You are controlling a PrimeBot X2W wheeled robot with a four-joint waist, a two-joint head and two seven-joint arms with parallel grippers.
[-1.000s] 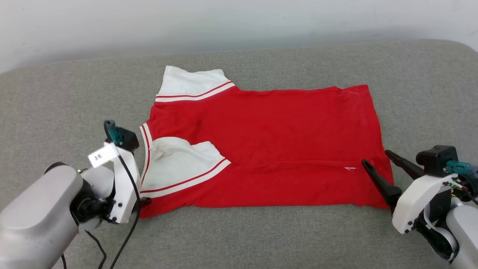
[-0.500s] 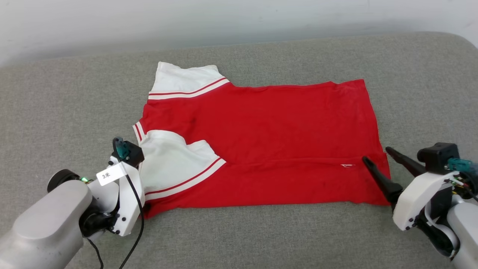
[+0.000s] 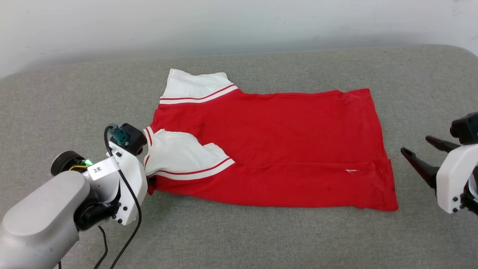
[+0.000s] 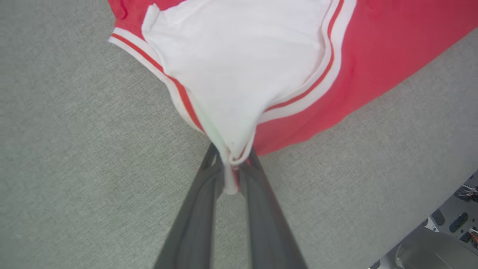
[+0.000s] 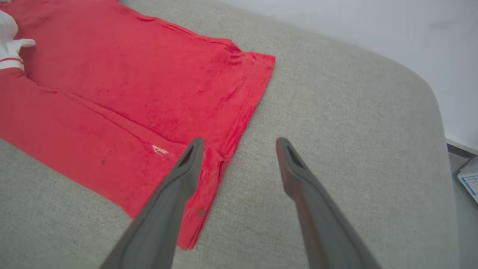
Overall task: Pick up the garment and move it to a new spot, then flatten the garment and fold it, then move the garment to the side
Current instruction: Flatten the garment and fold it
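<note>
The garment (image 3: 283,149) lies spread on the grey cushion, red body up, one white sleeve at the far left and another folded onto the near left. In the left wrist view my left gripper (image 4: 231,164) is shut on the garment (image 4: 239,67), pinching a bunched corner of white sleeve and red fabric. In the head view the left gripper (image 3: 149,183) sits at the shirt's near left corner, its fingers hidden by the wrist. My right gripper (image 3: 417,145) stands open to the right of the hem, apart from it. The right gripper (image 5: 239,144) holds nothing, its left finger above the garment (image 5: 130,86) edge.
The grey cushioned surface (image 3: 261,239) stretches wide around the shirt and ends at a pale wall (image 3: 239,22) behind. Its rounded right edge (image 5: 435,112) drops off to the floor, where a small white box (image 5: 468,177) lies.
My left gripper has shut on the near left sleeve corner and drawn the cloth into a bunch. My right gripper has come off the hem to the right, still open. The camera shifted.
</note>
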